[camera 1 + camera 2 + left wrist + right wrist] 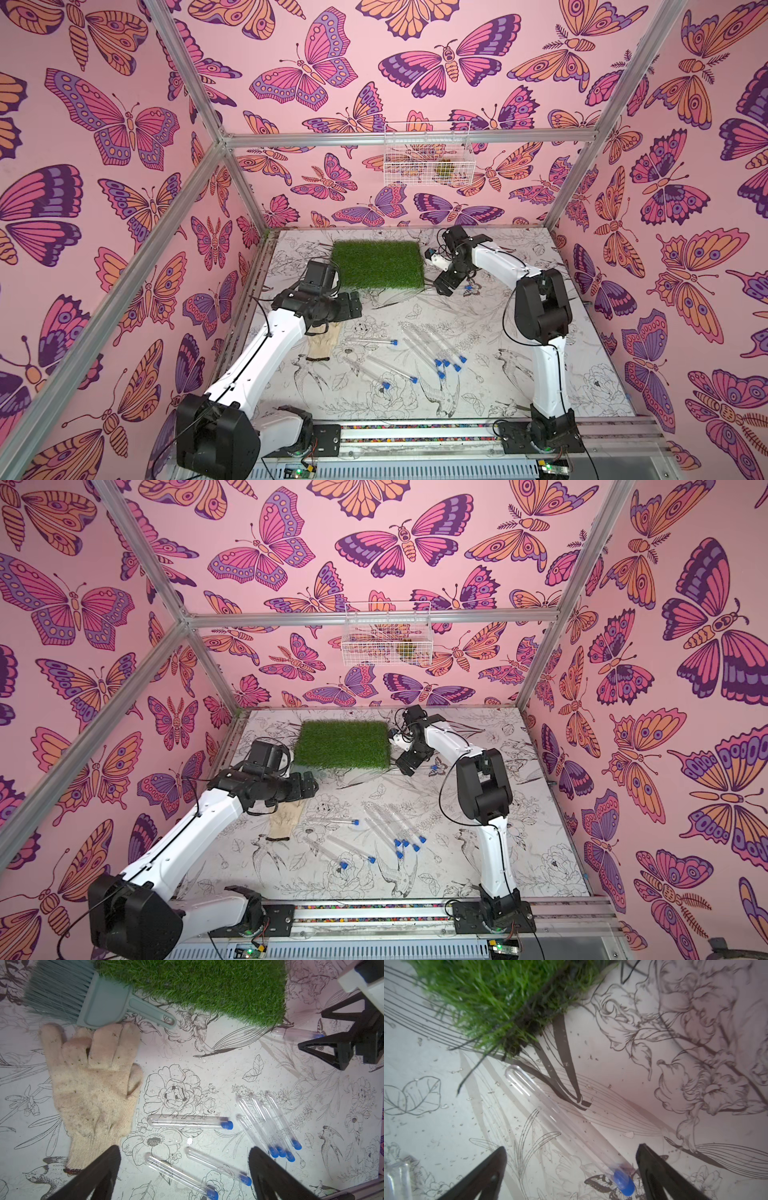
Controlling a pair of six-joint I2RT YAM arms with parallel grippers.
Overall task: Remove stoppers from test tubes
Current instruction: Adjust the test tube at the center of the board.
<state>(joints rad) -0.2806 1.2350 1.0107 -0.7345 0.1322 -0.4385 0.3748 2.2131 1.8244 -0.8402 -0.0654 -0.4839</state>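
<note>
Several clear test tubes [424, 351] [384, 827] lie flat on the flower-printed table, each plugged with a blue stopper [456, 368] [227, 1125]. My left gripper [355, 305] [185, 1148] hovers open above the table. Two stoppered tubes [216, 1165] lie below it between its fingers. My right gripper [442, 286] [571, 1147] is open and low beside the grass mat. Another test tube [550, 1111] lies between its fingers untouched, its blue stopper [624, 1184] close to one fingertip [643, 1153]. This same tube [297, 1033] shows in the left wrist view.
A green grass mat [378, 264] [197, 987] lies at the back of the table. A cream knit glove [91, 1088] and a grey-blue hand brush [99, 999] lie under my left arm. A white wire basket [428, 153] hangs on the back wall.
</note>
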